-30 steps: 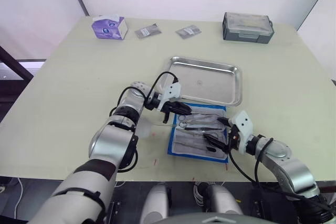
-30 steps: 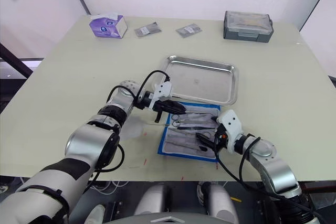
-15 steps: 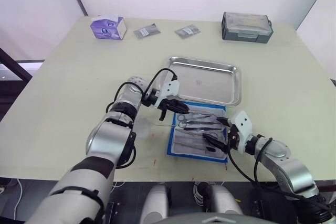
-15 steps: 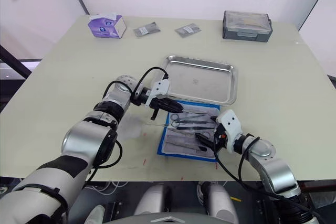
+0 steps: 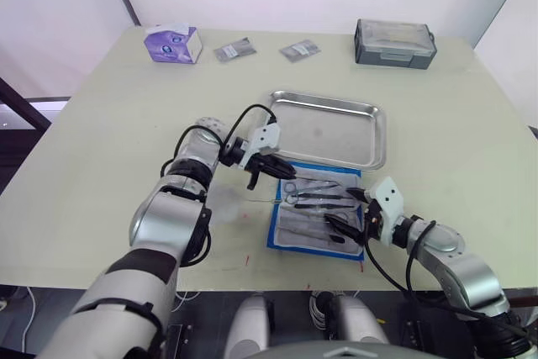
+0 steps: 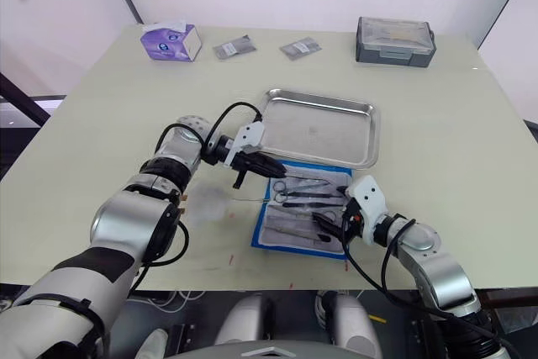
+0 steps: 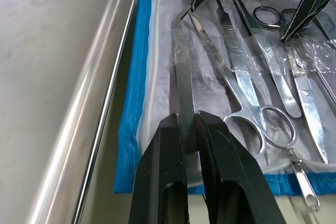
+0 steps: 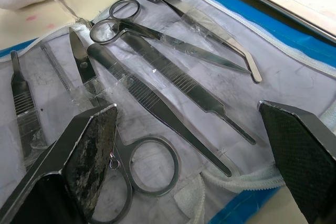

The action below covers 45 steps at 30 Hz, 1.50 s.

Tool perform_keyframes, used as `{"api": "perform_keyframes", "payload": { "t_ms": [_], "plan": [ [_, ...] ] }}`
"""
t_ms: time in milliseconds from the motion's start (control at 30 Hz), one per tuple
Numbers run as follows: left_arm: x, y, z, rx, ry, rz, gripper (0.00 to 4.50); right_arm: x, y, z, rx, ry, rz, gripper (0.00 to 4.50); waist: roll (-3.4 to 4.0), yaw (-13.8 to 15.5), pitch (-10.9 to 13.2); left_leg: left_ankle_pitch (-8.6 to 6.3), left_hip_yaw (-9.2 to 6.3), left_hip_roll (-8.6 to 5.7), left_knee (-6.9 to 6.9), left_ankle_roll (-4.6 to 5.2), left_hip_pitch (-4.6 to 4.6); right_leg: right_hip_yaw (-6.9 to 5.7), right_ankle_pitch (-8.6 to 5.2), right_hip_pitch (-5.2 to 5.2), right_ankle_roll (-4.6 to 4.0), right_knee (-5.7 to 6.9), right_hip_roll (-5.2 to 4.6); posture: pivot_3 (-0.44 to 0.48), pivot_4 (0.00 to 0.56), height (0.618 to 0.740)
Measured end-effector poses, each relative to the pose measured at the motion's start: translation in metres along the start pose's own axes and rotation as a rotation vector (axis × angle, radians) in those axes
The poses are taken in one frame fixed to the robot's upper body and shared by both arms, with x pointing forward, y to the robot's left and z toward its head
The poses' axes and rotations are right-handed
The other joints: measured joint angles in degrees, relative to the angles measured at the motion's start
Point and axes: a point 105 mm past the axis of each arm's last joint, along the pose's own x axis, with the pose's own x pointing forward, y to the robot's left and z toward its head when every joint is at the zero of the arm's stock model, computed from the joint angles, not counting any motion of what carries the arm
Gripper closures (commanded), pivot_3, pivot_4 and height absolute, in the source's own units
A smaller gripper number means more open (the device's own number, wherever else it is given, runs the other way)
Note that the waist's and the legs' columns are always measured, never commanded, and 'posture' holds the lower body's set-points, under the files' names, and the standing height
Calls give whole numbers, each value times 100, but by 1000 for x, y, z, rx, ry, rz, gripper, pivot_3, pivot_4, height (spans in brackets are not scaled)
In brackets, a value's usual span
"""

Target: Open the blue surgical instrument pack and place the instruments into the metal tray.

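The blue surgical instrument pack point(image 5: 275, 238) lies unfolded on the table, just in front of the metal tray point(image 5: 329, 100). Several instruments point(image 8: 157, 103) rest in its whitish lining: scissors point(image 8: 122, 26), forceps and other slim tools. My left gripper point(image 7: 190, 124) is at the pack's left end, shut on a slim flat metal tool point(image 7: 184, 72) that still lies on the lining. My right gripper point(image 5: 349, 212) hovers open over the pack's right side, with its fingers point(image 8: 89, 145) astride ring handles and holding nothing. The tray holds nothing.
A purple tissue box point(image 5: 174, 43), two small grey packets point(image 5: 235, 50) point(image 5: 300, 50) and a grey lidded box point(image 5: 395, 43) stand along the table's far edge. The pack lies near the table's front edge.
My left arm has drawn back a little to the left with its gripper still shut on the slim tool. The right arm has not moved.
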Motion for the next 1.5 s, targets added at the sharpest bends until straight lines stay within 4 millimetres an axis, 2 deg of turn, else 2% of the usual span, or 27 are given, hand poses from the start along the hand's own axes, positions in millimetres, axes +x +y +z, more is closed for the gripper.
{"api": "perform_keyframes", "payload": {
  "t_ms": [200, 600, 1000, 1200, 1500],
  "plan": [
    [-13, 2, -2, -18, 17, 20, 4425, 0, 0, 0, -1, 1, -1, 0, 0, 3, 0, 0, 0, 0, 0, 0, 0, 0, 0, 0, 0, 0, 0, 0, 150, 738],
    [-17, 2, 4, 0, 33, 9, 4425, 0, 0, 0, -1, -1, 0, 0, 0, 0, 1, 0, 0, 1, 0, 0, -1, 1, 0, -1, 0, 0, 0, 0, 150, 738],
    [-43, 2, 6, 21, 72, 39, 4425, 0, 0, 0, -3, -2, 3, 0, 2, -1, 2, 0, 0, 1, 0, 0, -1, 2, 0, -3, -1, 1, 0, 0, 150, 738],
    [-56, -4, 1, -4, 68, 55, 4425, 0, 1, 0, -4, -1, 8, 0, 3, -4, 3, 0, 1, 3, 0, 0, -1, 2, -1, -4, -1, 1, 0, 0, 150, 738],
    [-59, -14, 3, -33, 20, 49, 4425, 1, 1, 0, -6, 0, 12, 0, 3, -4, 3, 0, 1, 4, 0, 0, 0, 3, -1, -4, -1, 2, 0, 0, 150, 738]
  ]
}}
